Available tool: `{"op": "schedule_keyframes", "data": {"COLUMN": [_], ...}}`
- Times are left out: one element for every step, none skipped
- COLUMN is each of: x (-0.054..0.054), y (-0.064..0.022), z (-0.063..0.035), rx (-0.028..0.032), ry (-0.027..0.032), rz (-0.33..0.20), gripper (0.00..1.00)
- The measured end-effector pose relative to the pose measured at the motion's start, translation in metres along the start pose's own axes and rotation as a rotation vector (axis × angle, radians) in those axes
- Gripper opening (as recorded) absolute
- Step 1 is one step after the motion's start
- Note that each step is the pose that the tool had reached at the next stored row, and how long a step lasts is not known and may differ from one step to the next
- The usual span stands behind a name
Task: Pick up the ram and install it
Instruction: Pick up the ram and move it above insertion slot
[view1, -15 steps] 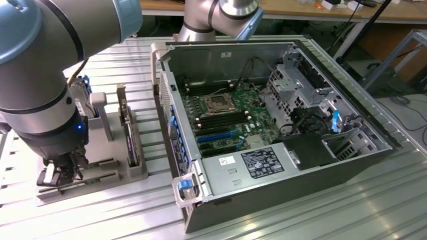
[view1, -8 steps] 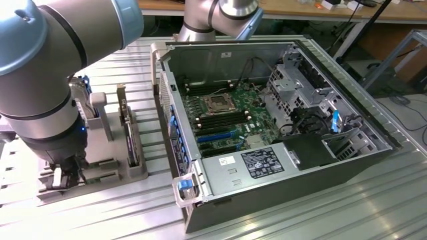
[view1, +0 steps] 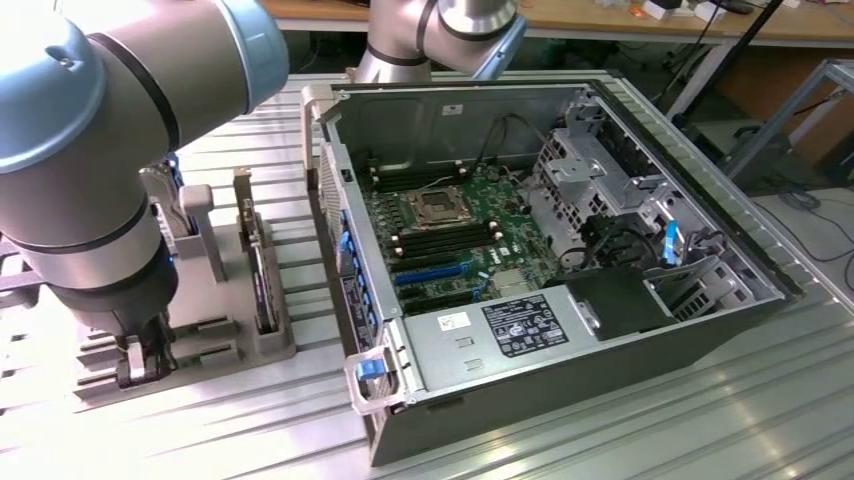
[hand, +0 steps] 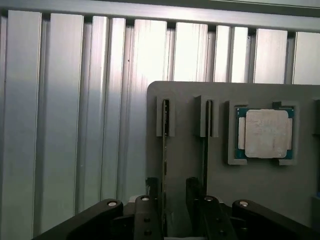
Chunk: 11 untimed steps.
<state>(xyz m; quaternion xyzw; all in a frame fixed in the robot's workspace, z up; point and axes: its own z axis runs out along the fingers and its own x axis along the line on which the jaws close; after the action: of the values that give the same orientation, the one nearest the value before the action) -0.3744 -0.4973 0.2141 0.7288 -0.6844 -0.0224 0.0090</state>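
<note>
In the wrist view the ram (hand: 165, 150) stands on edge in a slot of the grey holder (hand: 260, 185), seen as a thin dark-green strip. My gripper (hand: 172, 186) is open and low over that slot. One black finger (hand: 152, 187) stands on one side of the ram and the other on the far side, with a gap between that far finger and the stick. A second thin stick (hand: 205, 145) stands in the neighbouring slot. In the exterior view my gripper (view1: 140, 362) hangs down at the holder (view1: 287, 345) on the exterior view's left.
A square silver processor (hand: 265, 133) lies in its pocket on the holder. A tall dark expansion card (view1: 260, 270) stands in the holder. The open computer case (view1: 694, 330) fills the exterior view's right, with the motherboard (view1: 454, 245) inside. Ribbed aluminium table (hand: 75, 125) lies all around.
</note>
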Motion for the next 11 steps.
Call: {"op": "schedule_keyframes", "data": {"x": [0.001, 0.003, 0.003, 0.004, 0.004, 0.004, 0.004, 0.004, 0.005, 0.005, 0.005], "y": [0.0004, 0.0010, 0.0011, 0.0011, 0.0011, 0.0009, 0.0009, 0.0008, 0.0009, 0.0010, 0.0012], "z": [0.0004, 0.0005, 0.0014, 0.0037, 0.0057, 0.0081, 0.0119, 0.0119, 0.0119, 0.0123, 0.0128], "rx": [0.0002, 0.0000, 0.0001, 0.0003, 0.0000, 0.0000, 0.0000, -0.0002, -0.0002, 0.0001, 0.0002], "ry": [-0.0001, 0.0001, 0.0000, -0.0002, 0.0000, -0.0002, -0.0003, -0.0001, -0.0001, -0.0002, -0.0004], "rz": [-0.002, -0.002, -0.002, -0.002, -0.002, -0.002, -0.002, -0.002, -0.002, -0.002, -0.002], "gripper": [0.36, 0.36, 0.36, 0.36, 0.36, 0.36, 0.36, 0.36, 0.36, 0.36, 0.36]}}
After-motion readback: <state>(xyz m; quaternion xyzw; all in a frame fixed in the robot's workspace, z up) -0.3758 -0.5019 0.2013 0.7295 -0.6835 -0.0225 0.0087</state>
